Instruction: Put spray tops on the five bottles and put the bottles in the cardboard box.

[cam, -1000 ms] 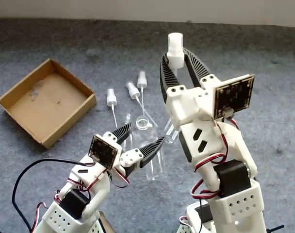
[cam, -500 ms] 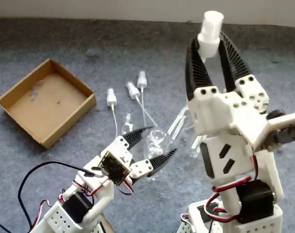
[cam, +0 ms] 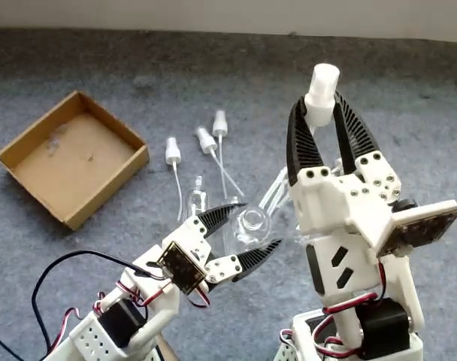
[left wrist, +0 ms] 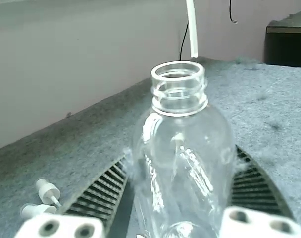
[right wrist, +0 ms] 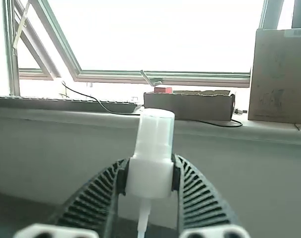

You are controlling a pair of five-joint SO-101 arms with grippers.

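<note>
A: Why is the bottle (left wrist: 182, 148) held up off the counter (cam: 138, 68) instead of lying there?

B: The left jaws are pinching it round the body, 1 on each side, with the open neck pointing up toward the other arm. Held that way, I'd judge, the mouth makes a steady target.

A: And the right side?

B: The right jaws are pressed onto the collar of 1 spray top (right wrist: 151, 153), raised high with the nozzle up. Its dip tube (left wrist: 191, 29) hangs straight down. In the left wrist view the tube's end sits just above the neck's rim, not yet inside as far as I can tell.

A: So gripping the collar leaves the tube free?

B: That's my reading. The tube has to thread in first, then the collar seats on the neck. With a slight offset the tube would likely catch the rim.

A: What else is waiting?

B: 3 loose spray tops (cam: 206, 139) lie together on the counter beyond the arms. Other clear bottles (cam: 277, 192) lie near them, but I can't count those. The cardboard box (cam: 108, 192) sits well apart, open side up, with no bottle in it, so packing looks far off.
</note>
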